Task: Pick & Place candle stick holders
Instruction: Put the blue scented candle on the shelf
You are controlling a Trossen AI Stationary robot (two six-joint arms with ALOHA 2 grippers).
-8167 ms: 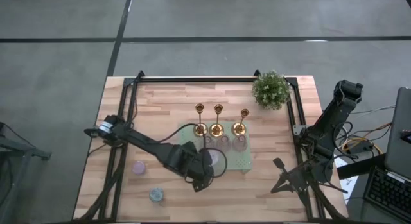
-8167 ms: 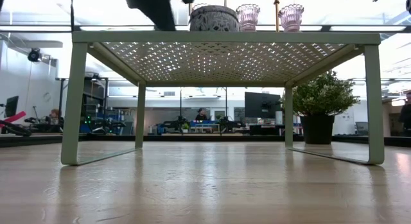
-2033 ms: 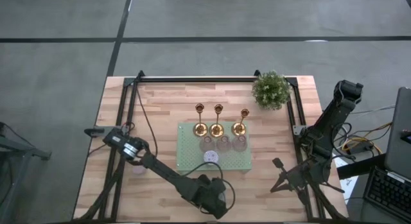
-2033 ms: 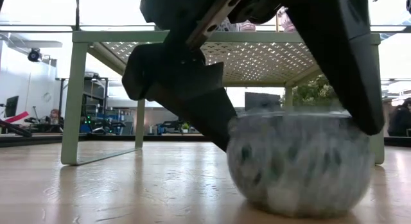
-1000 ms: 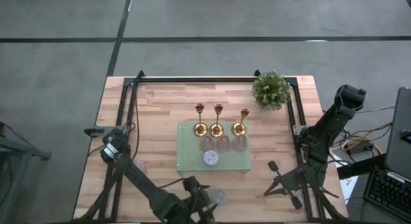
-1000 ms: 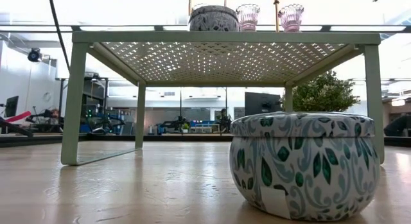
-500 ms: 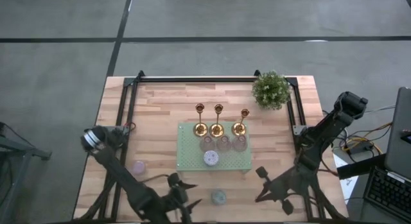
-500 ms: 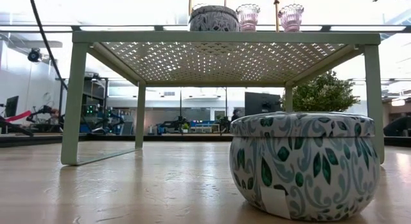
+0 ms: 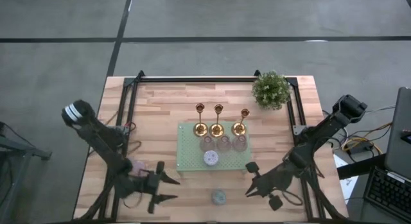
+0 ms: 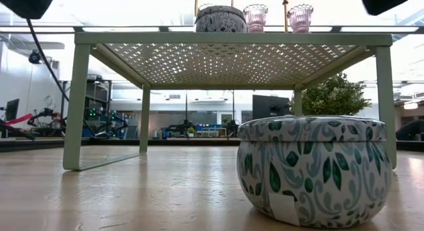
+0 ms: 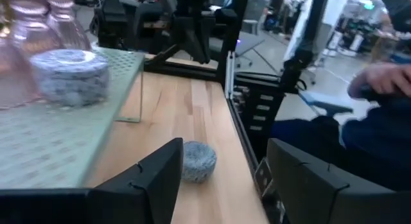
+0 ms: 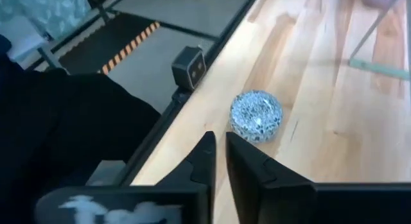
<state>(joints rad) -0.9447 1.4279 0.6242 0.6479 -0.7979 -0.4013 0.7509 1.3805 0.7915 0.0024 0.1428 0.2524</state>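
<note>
Patterned squat holder (image 9: 219,198) sits alone on the wooden table (image 9: 160,115) near its front edge, at about 6 o'clock from the green perforated rack (image 9: 190,153); nothing touches it. In the low view it fills the right foreground, white with teal leaf print. Grey squat holder (image 9: 210,158) stands on the rack, three pale pink glass holders (image 9: 223,144) behind it, three gold holders (image 9: 218,120) along the rack's 12 o'clock edge. Another pink holder (image 9: 137,167) on the bare wood at 9 o'clock from the rack.

Left gripper (image 9: 163,189) at 9 o'clock from the patterned holder, well apart, fingers spread, empty. Right gripper (image 9: 250,180) at 2 o'clock from it, fingers almost pressed together, a thin slit between them, empty.

Potted plant (image 9: 270,89) at the far right corner. Beyond the table: grey floor; workshop room with monitors and equipment.

Versus one second ago: left gripper was beside the patterned holder, now withdrawn leftward; right arm has swung in toward it. Holder unmoved.
</note>
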